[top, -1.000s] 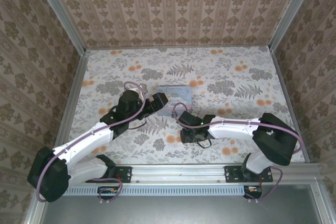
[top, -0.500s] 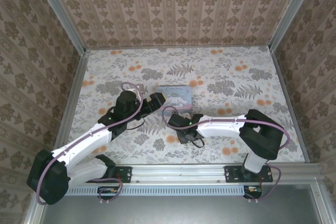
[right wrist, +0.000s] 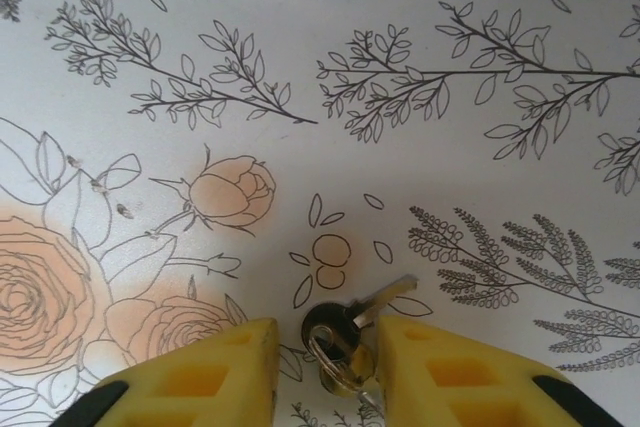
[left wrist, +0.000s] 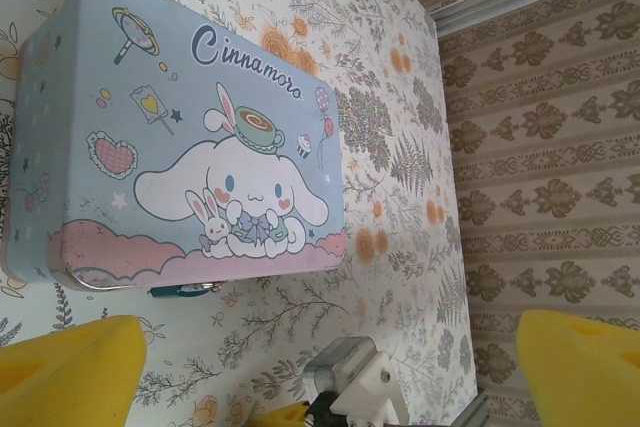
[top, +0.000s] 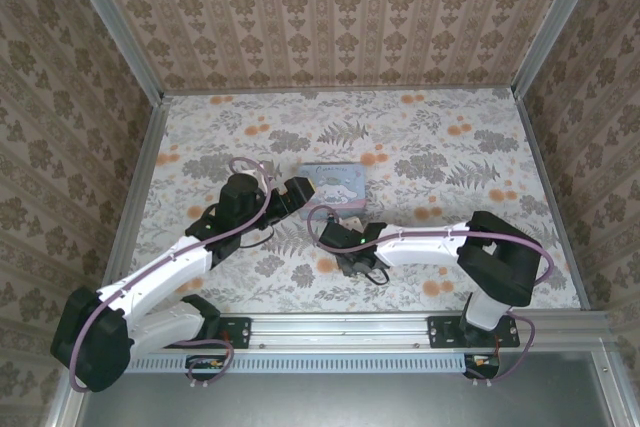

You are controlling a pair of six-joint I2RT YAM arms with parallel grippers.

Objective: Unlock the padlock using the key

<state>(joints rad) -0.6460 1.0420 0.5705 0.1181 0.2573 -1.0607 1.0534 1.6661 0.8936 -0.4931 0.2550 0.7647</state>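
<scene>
**Key pick-up in hand, lock not yet reached**

The step in hand is taking up the key. The right hand (right wrist: 328, 339) is down on the floral-printed tabletop (right wrist: 470, 127), roughly midway between its left and right edges and closer to the near edge. Its 2 yellow fingers (right wrist: 210, 372) flank the small silver key with a dark head and wire ring (right wrist: 352, 313), which lies flat. The jaws stand narrow about the key, but I cannot tell whether they pinch it.

The left hand (left wrist: 325, 372) is released, jaws wide, just beside the pale blue rectangular cartoon-printed tin (left wrist: 180, 147) at the middle of the tabletop. The tiny teal padlock with a thin metal shackle (left wrist: 183, 290) peeks out at the tin's near side, touching it.

Next, I judge, the key needs a firm pinch on its head with the blade left free. The left hand must then steady the padlock so that its keyhole faces the blade.
</scene>
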